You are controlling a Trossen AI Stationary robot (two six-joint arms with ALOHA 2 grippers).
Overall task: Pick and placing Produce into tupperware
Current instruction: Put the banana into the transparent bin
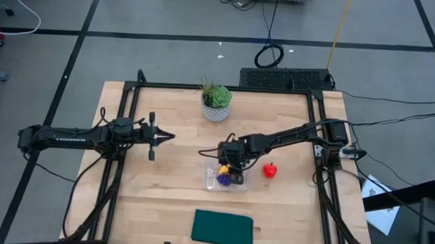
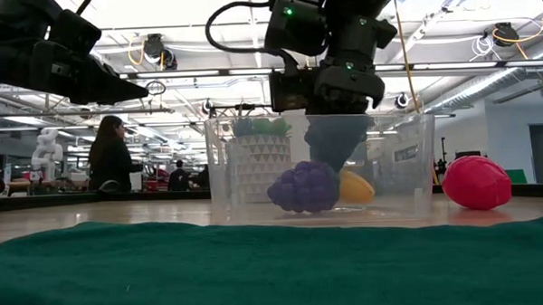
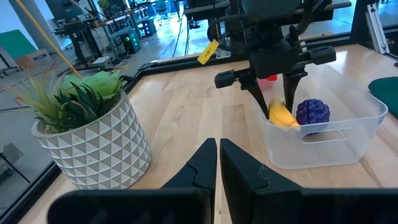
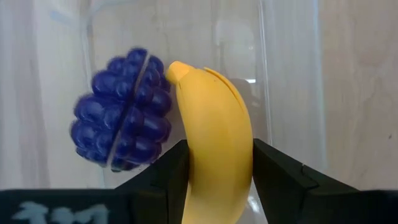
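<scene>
Right claw (image 4: 215, 180) reaches down into the tupperware (image 1: 225, 183), pinching the banana (image 4: 214, 149) beside the purple grapes (image 4: 122, 118); left claw (image 3: 217, 163) pressed together

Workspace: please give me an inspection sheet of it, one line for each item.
Surface: wooden table, bare in most places.
Job's things: banana and purple grapes inside the clear container; red fruit on the table beside it.
Clutter: potted plant; green cloth.
Grippers: right tool inside the container, shut on the banana; left tool shut, empty, apart.
Cables: black loop on the floor.
Surroundings: a person far behind.
</scene>
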